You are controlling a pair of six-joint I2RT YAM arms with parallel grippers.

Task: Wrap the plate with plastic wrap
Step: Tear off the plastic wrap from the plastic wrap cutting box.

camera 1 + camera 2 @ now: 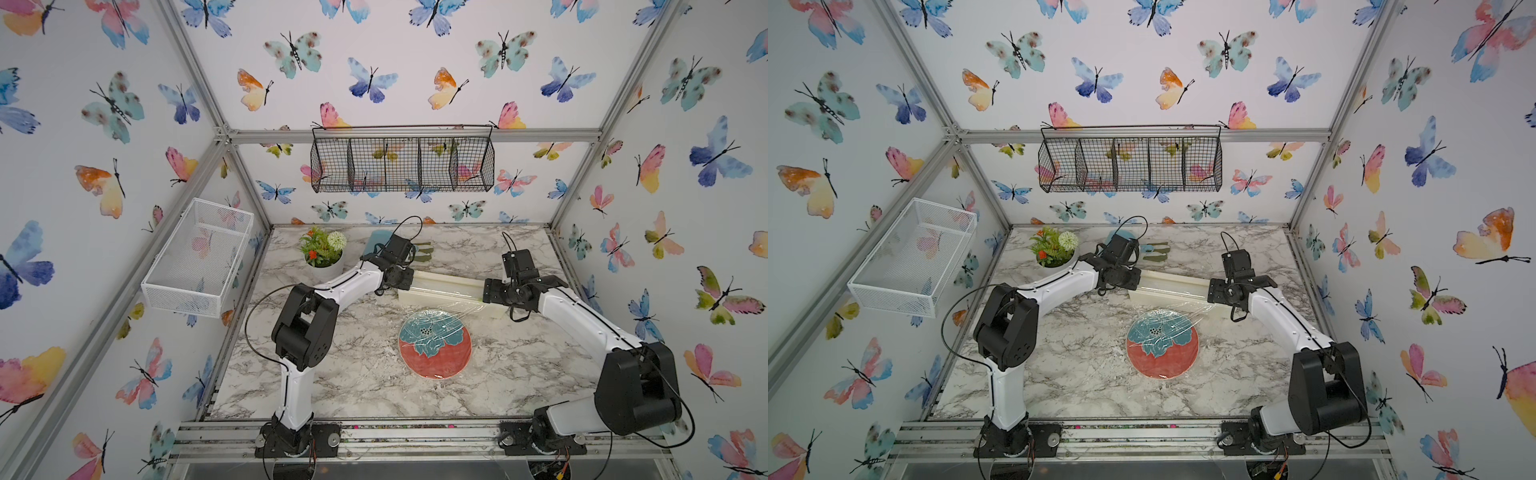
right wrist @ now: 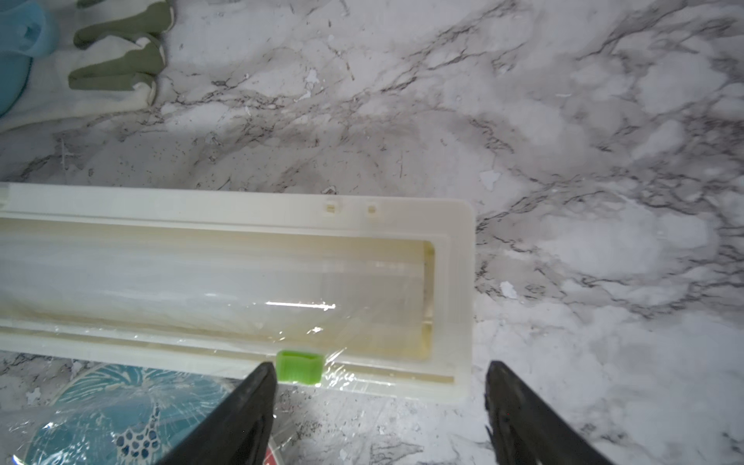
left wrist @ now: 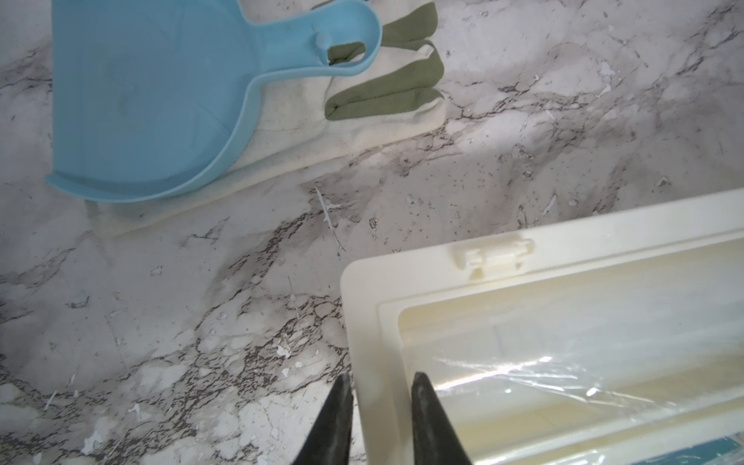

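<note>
Plate (image 1: 435, 345): centre of marble table (image 1: 332, 374), far half under plastic wrap (image 1: 461, 308) running from dispenser box (image 1: 440, 286) just beyond. Left gripper (image 3: 382, 418): narrow, pinching the box's left end rim. Right gripper (image 2: 378, 402): wide open, empty, over the box's right end, green tab (image 2: 300, 366) beside one jaw.

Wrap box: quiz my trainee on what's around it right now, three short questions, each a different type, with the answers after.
1. True or false: the right hand is shut on the green tab.
2. What lies under the dustpan? A glove, B towel, C sponge.
3. Which hand is at the box end nearer the plant?
Key: 1 false, it is open, with the tab by one finger. 2 A. 3 the left hand.
</note>
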